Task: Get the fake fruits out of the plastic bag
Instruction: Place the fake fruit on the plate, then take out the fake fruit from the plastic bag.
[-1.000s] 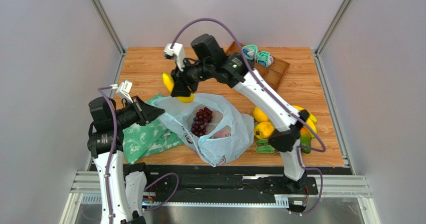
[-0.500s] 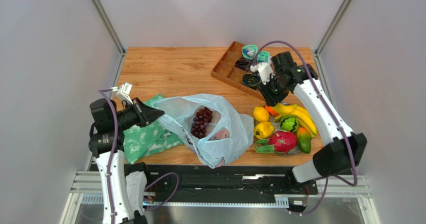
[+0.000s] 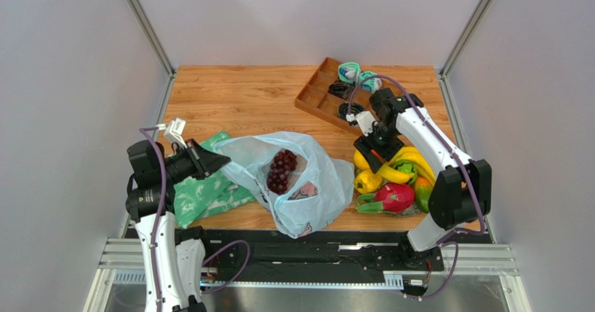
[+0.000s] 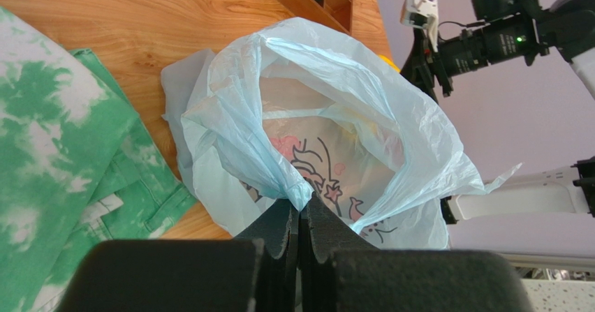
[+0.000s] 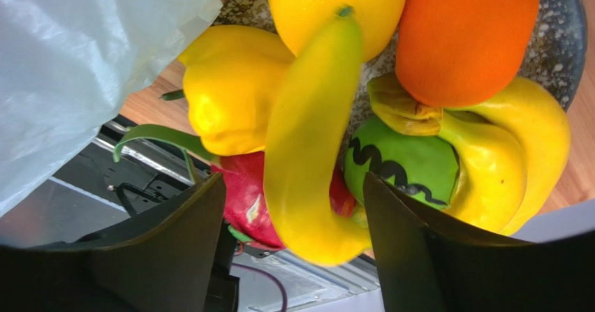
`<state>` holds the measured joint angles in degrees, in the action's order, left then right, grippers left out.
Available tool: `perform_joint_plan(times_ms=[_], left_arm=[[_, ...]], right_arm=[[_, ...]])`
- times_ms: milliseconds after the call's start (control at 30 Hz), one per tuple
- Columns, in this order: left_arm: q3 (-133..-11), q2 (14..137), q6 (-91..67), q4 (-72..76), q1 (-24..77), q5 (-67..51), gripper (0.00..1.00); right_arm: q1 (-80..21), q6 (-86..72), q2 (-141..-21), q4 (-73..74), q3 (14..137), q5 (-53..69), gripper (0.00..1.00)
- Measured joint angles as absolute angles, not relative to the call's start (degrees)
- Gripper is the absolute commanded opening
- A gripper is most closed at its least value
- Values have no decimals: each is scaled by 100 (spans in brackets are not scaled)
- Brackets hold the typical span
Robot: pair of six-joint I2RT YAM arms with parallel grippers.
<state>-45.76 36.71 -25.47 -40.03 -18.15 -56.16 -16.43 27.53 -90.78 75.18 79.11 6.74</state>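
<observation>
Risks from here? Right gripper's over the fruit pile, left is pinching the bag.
1. The banana lies atop the yellow pepper and dragon fruit, between the open right gripper's fingers; lifting away may nudge it off the pile.
2. The left gripper pinches only a bunched bit of the plastic bag's rim; it may slip when the grapes are pulled out.
3. The dragon fruit sits near the table edge and might roll off.
</observation>
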Motion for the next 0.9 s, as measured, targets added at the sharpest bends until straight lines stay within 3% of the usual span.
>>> perform_joint_plan(times_ms=[100, 200, 400, 433, 533, 667, 900], left_arm=[[-4576, 3616, -2547, -4003, -1815, -5616, 0], [-4576, 3610, -2547, -4005, -1815, -5616, 0], [-4578, 3621, -2504, -4099, -1815, -5660, 0], [-4576, 3625, -2486, -4136, -1815, -5684, 0], [-4578, 3636, -2434, -4228, -1817, -5752, 0], [-4582, 3656, -2362, -4340, -1817, -5808, 0], [-4661, 3459, -2259, -4764, -1817, -5793, 0]], right_arm=[[-1643, 2707, -9376, 7609, 8023, 574, 100], [-1643, 2650, -9494, 7745, 8517, 694, 100], [-1763, 2495, -9526, 7634, 11166, 2480, 100], [-1879, 2265, -9443, 7393, 11461, 2917, 89], [-2453, 1682, -9292, 6759, 11738, 3601, 71], [-3769, 1127, -9717, 6027, 11974, 3791, 63], [-5301, 215, -10792, 5714, 11378, 2451, 59]])
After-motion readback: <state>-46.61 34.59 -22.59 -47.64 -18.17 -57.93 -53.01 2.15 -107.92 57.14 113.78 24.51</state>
